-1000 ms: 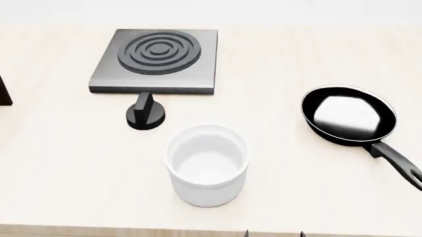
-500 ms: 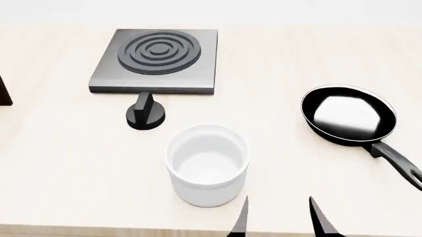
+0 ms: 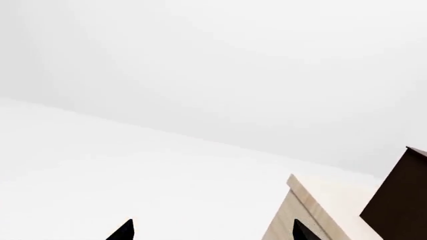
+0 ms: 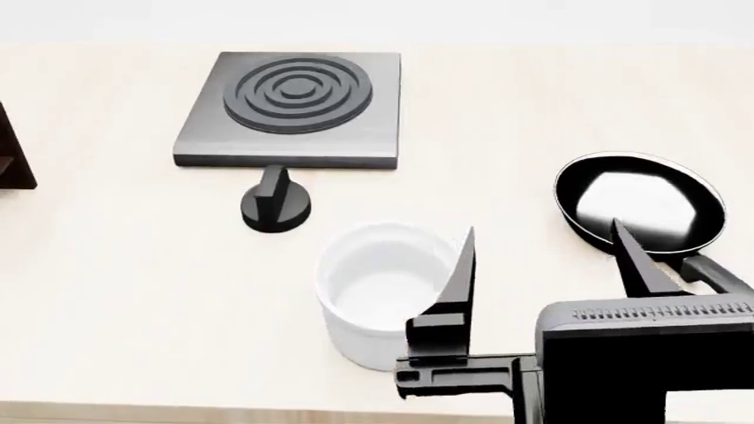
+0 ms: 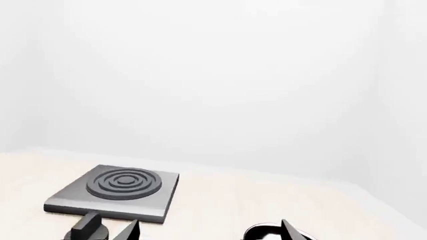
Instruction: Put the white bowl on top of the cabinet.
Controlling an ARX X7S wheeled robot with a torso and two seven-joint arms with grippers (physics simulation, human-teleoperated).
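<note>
White and glossy, the bowl (image 4: pixel 387 291) sat ungrasped on the bench (image 4: pixel 118 291) near the stove knob (image 4: pixel 275 205), with the right gripper (image 4: pixel 542 256) beside it, jaws spread; every step remained. Only the left wrist view showed the left gripper (image 3: pixel 210 231), jaws spread, off the bench near the cabinet (image 3: pixel 399 200), whose corner alone edged the head view.

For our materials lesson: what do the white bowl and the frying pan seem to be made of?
The white bowl looks like glazed ceramic, possibly plastic: plain white with soft glossy shading on its thick rim. The frying pan looks like coated metal: black with a bright sheen across its base. Being a render, neither is certain.
</note>
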